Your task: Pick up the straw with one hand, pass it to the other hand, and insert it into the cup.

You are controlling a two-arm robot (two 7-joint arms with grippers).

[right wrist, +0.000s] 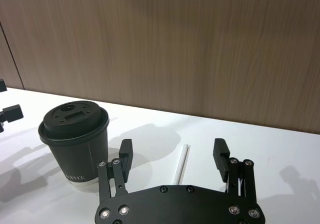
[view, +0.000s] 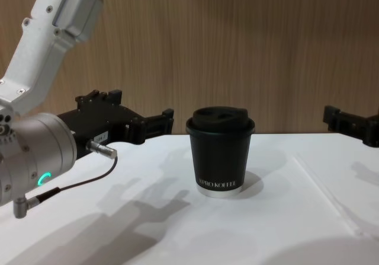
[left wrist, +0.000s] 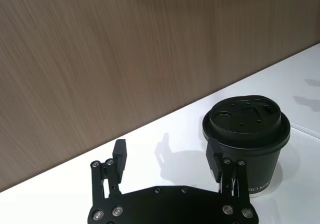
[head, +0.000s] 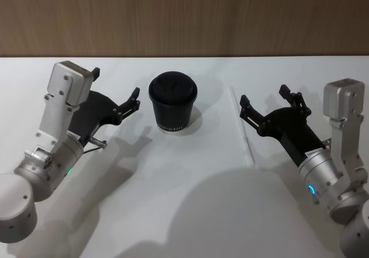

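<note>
The left end effector (head: 115, 85) hovers above the counter (head: 190, 200) just left of the cup (head: 173, 105), with its fingers spread wide and holding nothing. The cup stands upright near the middle of the counter with its lid (head: 173, 88) on. The straw (head: 241, 125) lies flat on the counter to the right of the cup, apart from it, and runs roughly front to back. The right end effector (head: 264, 99) hangs just right of the straw, raised off the counter, its fingers likewise spread and empty. In the right wrist view the straw lies ahead of it, in line with the gap between its fingers. Assessment: the task stands at its first step, the pick-up, which is not yet made. The right end effector is the nearer to the straw. The next move therefore appears to call for it to lower, set its fingers either side of the thin straw, and pinch close to the surface without pushing the straw aside. Handover and insertion through the lid are outstanding.
</note>
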